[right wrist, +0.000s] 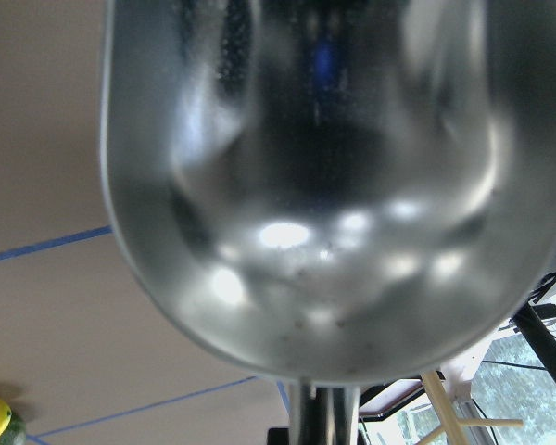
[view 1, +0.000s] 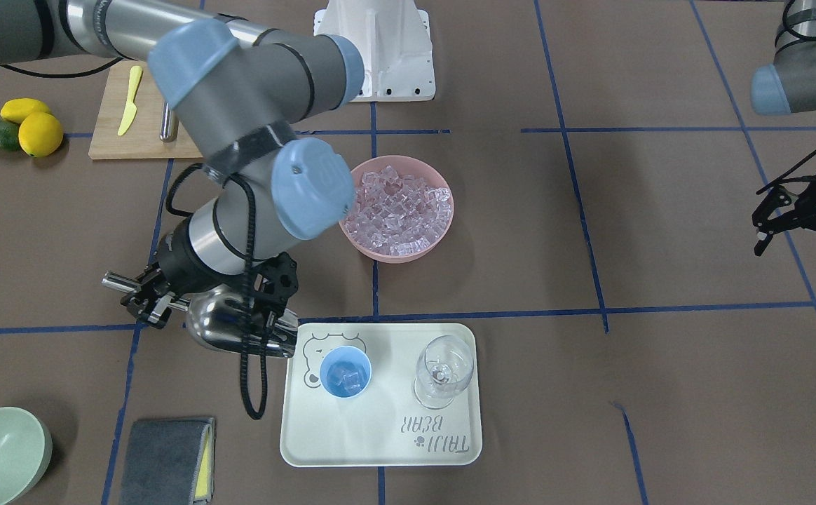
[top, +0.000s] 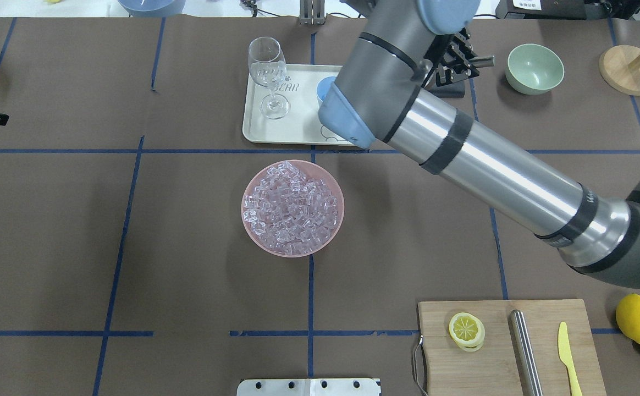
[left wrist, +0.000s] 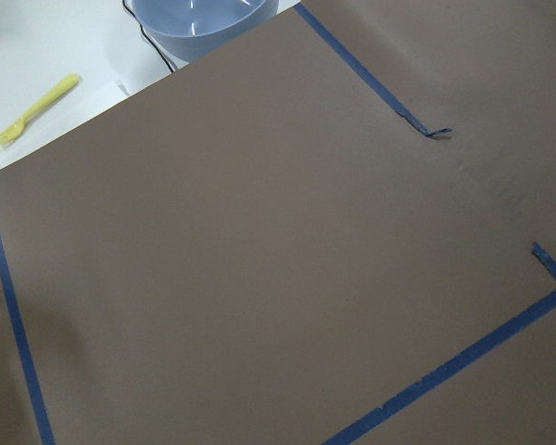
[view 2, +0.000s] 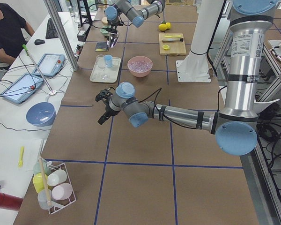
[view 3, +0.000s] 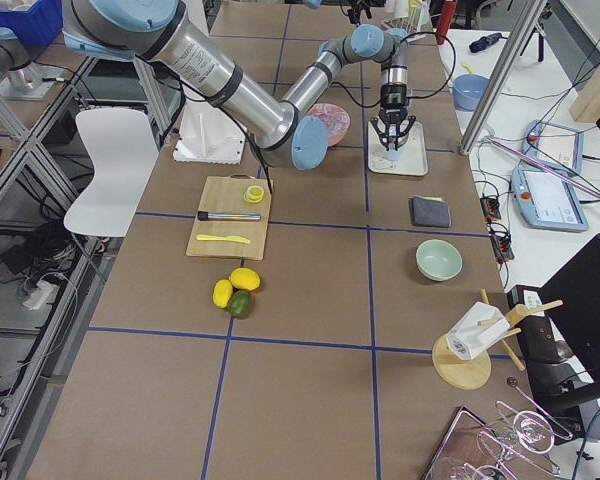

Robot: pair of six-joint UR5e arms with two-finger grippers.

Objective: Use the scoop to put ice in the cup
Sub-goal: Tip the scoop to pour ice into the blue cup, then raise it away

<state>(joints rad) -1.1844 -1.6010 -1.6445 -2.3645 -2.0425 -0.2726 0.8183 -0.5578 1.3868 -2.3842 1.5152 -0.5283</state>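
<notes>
White chair [view 3: 108, 168] stands beside brown table [view 3: 300, 400] (blue-taped).

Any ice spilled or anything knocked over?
Nothing stands out. The ice sits only in the pink bowl, the cup and the wine glass; none shows loose on the tray or table. The wine glass stands upright; the scoop in the right gripper looks empty.

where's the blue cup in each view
Front-facing: cup lower centre, on the tray.
Overhead: cup top centre, partly hidden, on tray's right part.
Exterior left: cup upper left, on tray.
Exterior right: cannot make it out; tray top centre.
Left wrist: not in it.
Right wrist: not in it.
Shared landmark: the white tray beside the pink bowl.
</notes>
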